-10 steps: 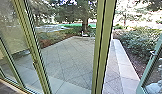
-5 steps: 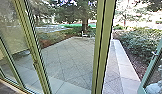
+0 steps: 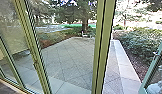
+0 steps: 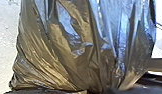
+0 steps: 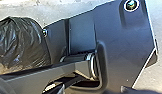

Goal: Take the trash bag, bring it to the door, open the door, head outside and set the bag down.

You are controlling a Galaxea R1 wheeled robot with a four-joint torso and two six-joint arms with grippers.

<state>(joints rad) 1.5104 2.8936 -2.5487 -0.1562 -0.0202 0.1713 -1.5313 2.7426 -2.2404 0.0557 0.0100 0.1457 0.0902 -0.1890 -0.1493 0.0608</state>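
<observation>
a shiny dark trash bag (image 4: 79, 50), its folds drawn together, is close to the left wrist camera. i cannot tell whether either gripper is spread, pressed together or pinching it. a green-framed glass door (image 3: 150, 75) stands open by a paved patio (image 3: 69, 60) and bushes (image 3: 139, 42).
</observation>
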